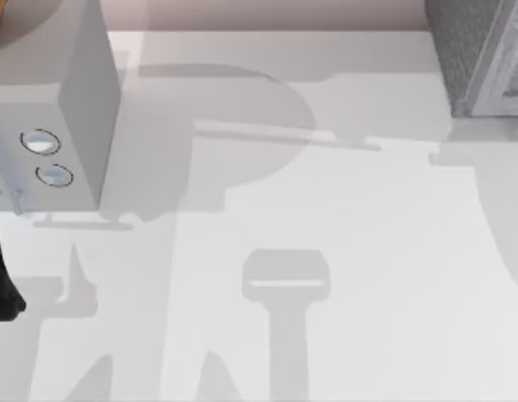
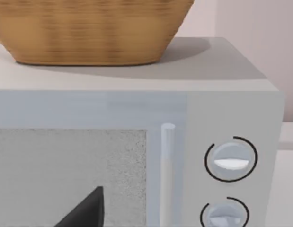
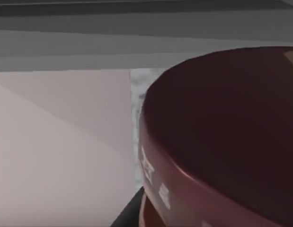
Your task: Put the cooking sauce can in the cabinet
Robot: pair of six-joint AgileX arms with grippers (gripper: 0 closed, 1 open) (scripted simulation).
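The cooking sauce can sits very close in the right wrist view, tilted, showing its dark brown top and reddish rim. My right gripper is shut on it, and one dark finger lies against its side. Plain grey panels and a strip of speckled grey stand just behind the can. The grey speckled cabinet stands at the table's far right corner. My left arm is parked at the left edge, and its gripper faces the microwave.
A light grey microwave with two round knobs stands at the far left, and a woven basket rests on top of it. The white table carries only shadows across its middle and front.
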